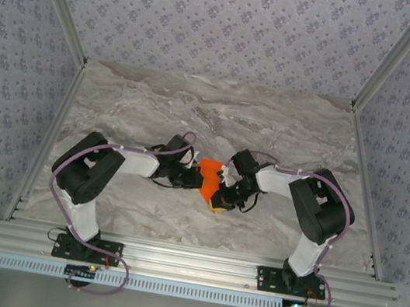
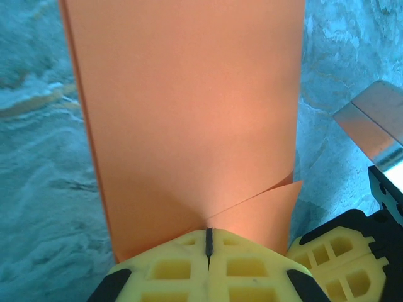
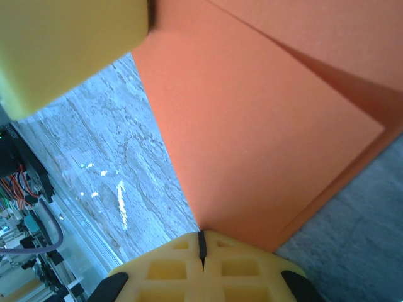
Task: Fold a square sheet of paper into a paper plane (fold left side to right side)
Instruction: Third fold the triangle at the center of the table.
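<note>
Between the two arms, near the middle of the marble table [image 1: 158,106], the orange sheet of paper [image 1: 207,179] is held folded, with overlapping layers and a slanted edge visible in both wrist views. The left gripper [image 2: 208,242] is clamped on its edge, yellow jaws pressed together with the paper coming out of the seam. The right gripper [image 3: 201,244] is clenched on it from the other side in the same way.

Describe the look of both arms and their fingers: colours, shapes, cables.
Both the left arm and right arm have bulky black joints, white links and a thin purplish cable looping alongside. The left fingers and right fingers are yellow moulded blocks with rectangular recesses and black trim.
</note>
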`<state>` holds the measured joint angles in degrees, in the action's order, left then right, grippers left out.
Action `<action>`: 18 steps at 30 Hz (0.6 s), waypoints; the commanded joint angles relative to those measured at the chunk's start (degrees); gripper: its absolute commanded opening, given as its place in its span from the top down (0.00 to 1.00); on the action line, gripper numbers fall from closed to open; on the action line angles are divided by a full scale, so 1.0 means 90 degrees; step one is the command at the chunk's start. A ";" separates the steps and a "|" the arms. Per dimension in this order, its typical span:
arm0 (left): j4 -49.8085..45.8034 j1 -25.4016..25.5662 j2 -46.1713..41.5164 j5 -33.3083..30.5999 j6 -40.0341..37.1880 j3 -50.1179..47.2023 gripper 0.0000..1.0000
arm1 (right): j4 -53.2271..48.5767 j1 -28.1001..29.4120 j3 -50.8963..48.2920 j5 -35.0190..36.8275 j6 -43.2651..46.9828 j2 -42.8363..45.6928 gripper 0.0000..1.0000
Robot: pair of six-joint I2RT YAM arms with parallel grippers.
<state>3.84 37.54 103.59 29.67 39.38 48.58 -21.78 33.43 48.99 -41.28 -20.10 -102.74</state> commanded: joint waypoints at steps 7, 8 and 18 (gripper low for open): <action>-0.0377 -0.0582 0.0100 -0.0721 -0.0436 -0.0046 0.98 | -0.0718 0.0182 -0.0483 0.1426 0.0082 -0.0518 1.00; -0.0392 -0.0648 0.0118 -0.0727 -0.0472 -0.0031 0.98 | -0.0727 0.0182 -0.0482 0.1423 0.0094 -0.0509 1.00; -0.0776 -0.1158 -0.0116 -0.0513 -0.0873 0.0311 0.98 | -0.0871 0.0144 -0.0398 0.1444 0.0202 -0.0413 1.00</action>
<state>0.56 29.26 103.63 30.37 34.52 49.91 -21.91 33.47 48.97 -40.95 -19.46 -102.45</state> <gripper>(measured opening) 0.040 0.027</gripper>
